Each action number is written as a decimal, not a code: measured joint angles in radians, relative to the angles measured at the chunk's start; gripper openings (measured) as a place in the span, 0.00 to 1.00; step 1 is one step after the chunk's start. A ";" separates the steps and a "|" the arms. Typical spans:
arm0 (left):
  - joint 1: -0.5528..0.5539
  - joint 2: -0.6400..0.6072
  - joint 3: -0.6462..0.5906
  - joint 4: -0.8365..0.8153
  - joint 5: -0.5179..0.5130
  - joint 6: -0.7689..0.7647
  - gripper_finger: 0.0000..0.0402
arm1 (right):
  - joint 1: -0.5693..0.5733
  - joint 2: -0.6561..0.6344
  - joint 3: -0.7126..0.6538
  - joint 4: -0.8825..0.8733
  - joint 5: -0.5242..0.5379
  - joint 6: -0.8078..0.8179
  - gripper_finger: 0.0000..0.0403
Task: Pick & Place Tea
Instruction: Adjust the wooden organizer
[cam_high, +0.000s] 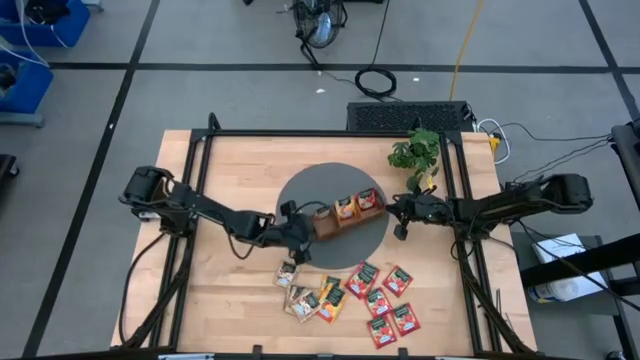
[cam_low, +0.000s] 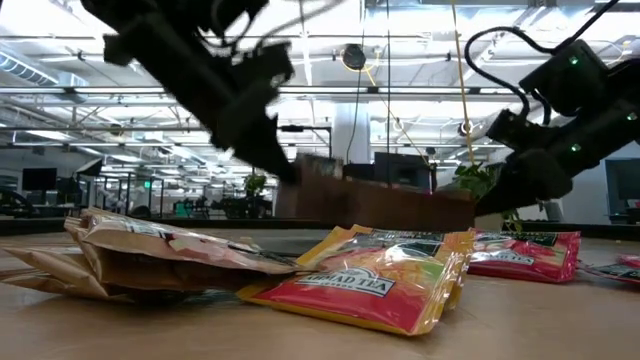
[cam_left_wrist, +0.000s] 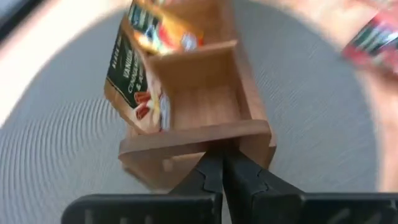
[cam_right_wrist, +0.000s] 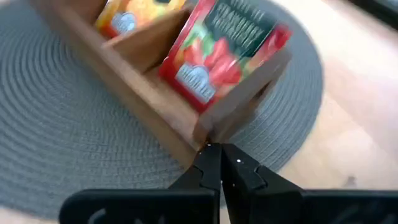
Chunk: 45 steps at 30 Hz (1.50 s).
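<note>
Tea sachets (cam_high: 350, 293) lie scattered on the near part of the desk (cam_high: 235, 175), in front of a round grey mat (cam_high: 300, 190): cream ones with dark green print at the left of the cluster, near the left arm, orange-yellow ones in the middle, and red ones spreading off to the right. In the low view a crumpled cream sachet (cam_low: 150, 255) lies at the left, and an orange-yellow and red sachet (cam_low: 375, 275) lies in the middle.

Held up over the mat by the grippers is a brown wooden three-compartment tray (cam_high: 345, 213). The left gripper (cam_high: 300, 230) is at the tray's left end, and in the left wrist view its fingers (cam_left_wrist: 239, 177) are pressed together against the tray's end wall (cam_left_wrist: 199, 134) with no gap between them. Just beyond that wall, the nearest compartment holds a cream sachet with dark green print (cam_left_wrist: 134, 87), leaning upright against the tray's side. The middle compartment holds an orange-yellow sachet (cam_high: 346, 207), and the right one a red sachet (cam_high: 367, 200).

The right gripper (cam_high: 400, 212) is at the tray's right end. In the right wrist view its fingers (cam_right_wrist: 239, 171) meet at the tray's corner (cam_right_wrist: 208, 134), closed with no gap showing, and the red sachet (cam_right_wrist: 217, 56) stands tilted in the compartment just beyond them. A small green plant (cam_high: 417, 152) sits on the desk behind the right arm.
</note>
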 joint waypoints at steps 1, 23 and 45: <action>0.012 0.016 0.000 -0.006 0.007 -0.009 0.03 | 0.003 0.022 0.000 0.018 0.001 0.007 0.00; 0.102 0.015 -0.003 -0.311 0.066 -0.106 0.19 | 0.015 0.204 0.000 0.177 -0.005 0.022 0.00; 0.038 0.007 -0.001 -0.196 0.025 -0.133 0.03 | 0.040 0.099 -0.001 0.108 0.057 -0.020 0.00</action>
